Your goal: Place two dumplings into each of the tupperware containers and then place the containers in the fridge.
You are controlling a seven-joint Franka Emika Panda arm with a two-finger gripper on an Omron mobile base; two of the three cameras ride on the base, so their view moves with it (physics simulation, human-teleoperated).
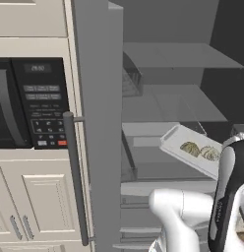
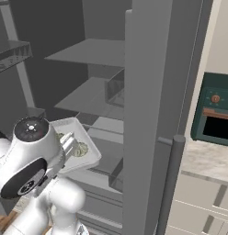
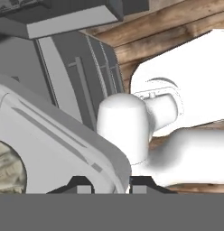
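A loaded tupperware container [image 1: 193,150] hangs tilted in front of the open fridge [image 1: 173,98], carried by the white arm, with two dumplings [image 1: 199,150] lying side by side in it. In the right base view the same container [image 2: 83,151] sits just beyond the robot's wrist, its far corner reaching toward the grey shelves [image 2: 93,53], while the fridge door [image 2: 148,114] stands edge-on to the camera with its long bar handle [image 2: 170,183] in the foreground. The hand view looks along the end effector [image 3: 111,187], whose two dark tips stand close together at the container's raised rim [image 3: 102,158]; the jaws appear nearly closed and pinched on that rim, with one dumpling [image 3: 7,169] just visible inside at the left edge. The container touches no shelf and is held in the air, level with the middle of the fridge interior. The step in hand looks to be the final stage of the job: stowing a filled container. The next move would seem to call for levelling the container so the dumplings do not slide, carrying it forward past the door's edge and over a shelf with free space, then lowering it until the base rests flat before the grip is let go. Whether the other container is already inside cannot be told. To the left of the fridge a black-panelled microwave [image 1: 30,103] sits among cream cabinets [image 1: 35,197].
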